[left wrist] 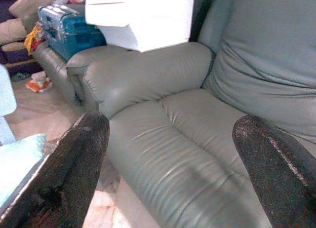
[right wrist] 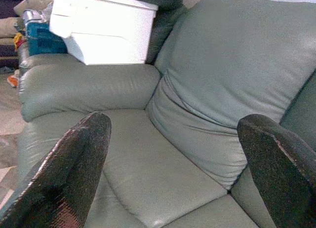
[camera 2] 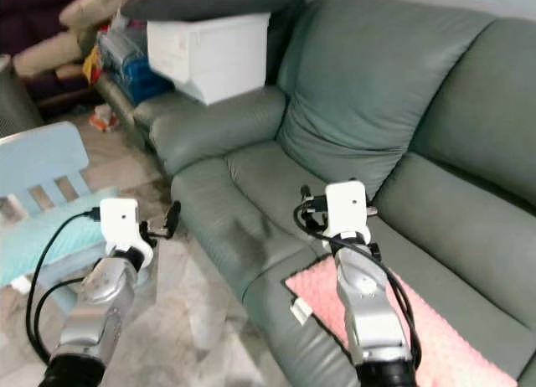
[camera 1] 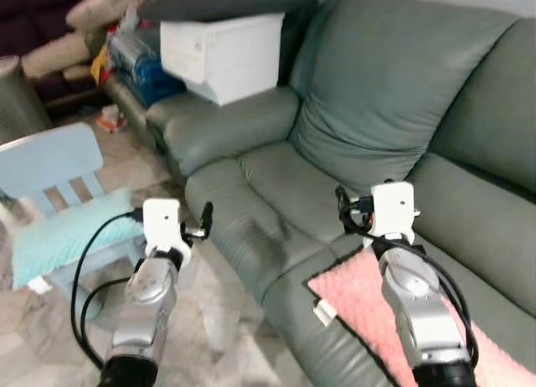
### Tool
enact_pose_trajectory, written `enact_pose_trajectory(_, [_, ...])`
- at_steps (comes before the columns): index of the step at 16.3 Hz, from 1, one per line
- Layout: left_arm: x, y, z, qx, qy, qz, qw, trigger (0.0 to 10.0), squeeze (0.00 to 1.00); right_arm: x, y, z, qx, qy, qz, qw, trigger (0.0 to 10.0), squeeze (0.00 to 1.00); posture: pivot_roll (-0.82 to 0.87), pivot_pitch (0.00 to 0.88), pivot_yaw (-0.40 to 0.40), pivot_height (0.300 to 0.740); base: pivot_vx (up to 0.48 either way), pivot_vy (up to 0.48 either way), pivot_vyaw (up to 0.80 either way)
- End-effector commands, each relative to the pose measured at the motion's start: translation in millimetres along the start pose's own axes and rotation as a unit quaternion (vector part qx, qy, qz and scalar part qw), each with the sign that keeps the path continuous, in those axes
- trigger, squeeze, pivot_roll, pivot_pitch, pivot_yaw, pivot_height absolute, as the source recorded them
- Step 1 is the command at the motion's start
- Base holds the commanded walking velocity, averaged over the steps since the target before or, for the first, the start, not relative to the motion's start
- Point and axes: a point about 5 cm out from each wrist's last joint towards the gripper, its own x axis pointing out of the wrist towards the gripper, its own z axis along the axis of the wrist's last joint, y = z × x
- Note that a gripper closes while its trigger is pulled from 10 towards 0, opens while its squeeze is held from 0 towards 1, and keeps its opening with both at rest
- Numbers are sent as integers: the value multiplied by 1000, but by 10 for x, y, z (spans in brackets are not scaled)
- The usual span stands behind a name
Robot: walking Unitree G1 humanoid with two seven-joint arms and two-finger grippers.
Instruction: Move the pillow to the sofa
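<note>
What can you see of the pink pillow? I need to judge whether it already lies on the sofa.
The pink pillow looks soft, with a nubby, fleecy surface, a dark edge along its front and a small white tag at its near corner. It lies flat on the seat cushion of the grey-green leather sofa, near the seat's front edge. The right arm reaches over it, hiding part of it; whether the arm touches it cannot be told.
</note>
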Motion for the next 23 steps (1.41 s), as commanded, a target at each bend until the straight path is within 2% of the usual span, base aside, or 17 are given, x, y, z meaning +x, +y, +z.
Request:
enact_pose_trajectory(1, [-13,27,45,1,-8,3,1000,10000,0,14,65,65,9,-11,9,1000,10000,0,-115,0,41,740,0,0,0])
enact_pose_trajectory(5, [-41,43,34,-5,-7,7,1000,10000,0,29,76,70,10,-11,14,1000,10000,0,-108,0,35,740,0,0,0])
enact_pose_trajectory(23, [-27,10,29,-4,-3,6,1000,10000,0,48,95,79,15,-15,20,1000,10000,0,-111,0,37,740,0,480,0])
